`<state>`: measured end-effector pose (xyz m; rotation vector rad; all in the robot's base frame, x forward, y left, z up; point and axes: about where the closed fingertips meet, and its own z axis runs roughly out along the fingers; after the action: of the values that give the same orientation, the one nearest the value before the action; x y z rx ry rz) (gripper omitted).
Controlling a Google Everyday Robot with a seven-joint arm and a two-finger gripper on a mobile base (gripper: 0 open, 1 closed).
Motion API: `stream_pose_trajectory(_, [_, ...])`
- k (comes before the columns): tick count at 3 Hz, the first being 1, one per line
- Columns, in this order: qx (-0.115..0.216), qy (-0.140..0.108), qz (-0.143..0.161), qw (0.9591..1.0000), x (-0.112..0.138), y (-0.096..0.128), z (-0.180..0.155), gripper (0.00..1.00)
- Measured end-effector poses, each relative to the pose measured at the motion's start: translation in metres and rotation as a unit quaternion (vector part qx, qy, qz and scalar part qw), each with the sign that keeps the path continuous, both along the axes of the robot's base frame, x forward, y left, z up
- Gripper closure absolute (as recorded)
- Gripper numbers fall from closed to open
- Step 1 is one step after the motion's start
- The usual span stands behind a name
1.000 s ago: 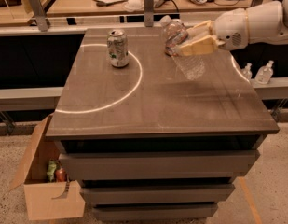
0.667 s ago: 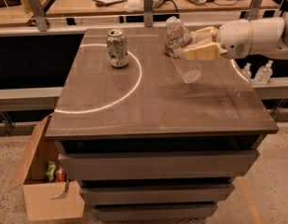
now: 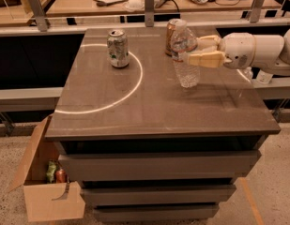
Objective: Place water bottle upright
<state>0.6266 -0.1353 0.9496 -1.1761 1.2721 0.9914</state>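
Since a second ago the water bottle (image 3: 186,60) has swung from a steep lean to nearly upright, and the tool (image 3: 194,49) has come down with it toward the tabletop (image 3: 149,111); the white forearm (image 3: 257,50) now reaches in level from the picture's right edge, lower than before.

In the camera view the silver-green can (image 3: 118,48) stands upright toward the rear of the tabletop, and it serves as the mark for everything else; the water bottle is to the right of that can, well apart from it and a little nearer the camera, neck up, its top leaning slightly toward the can; its base is down at the tabletop's surface, though I cannot tell whether it truly touches; the tool pinches the bottle around its upper body, one pale finger (image 3: 205,59) across the near side and the other (image 3: 208,40) behind; a bronze can (image 3: 171,29) stands right of the silver-green can and farther back, just behind the bottle's shoulder and partly hidden by it; a white curved line (image 3: 135,81) on the tabletop sweeps round the near side of the silver-green can; below and left of that can, on the floor, an open cardboard box (image 3: 46,200) sits beside the drawers (image 3: 154,165).
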Motion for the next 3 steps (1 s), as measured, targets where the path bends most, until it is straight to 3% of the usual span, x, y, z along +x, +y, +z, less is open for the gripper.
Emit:
stream_pose_trajectory(1, [0.033,0.005,0.002,0.9994,-0.0015,-0.0045,-0.0089,0.92])
stream_pose_trajectory(3, [0.059,0.015,-0.001,0.9981,-0.0039,-0.0092,-0.0152,0.45])
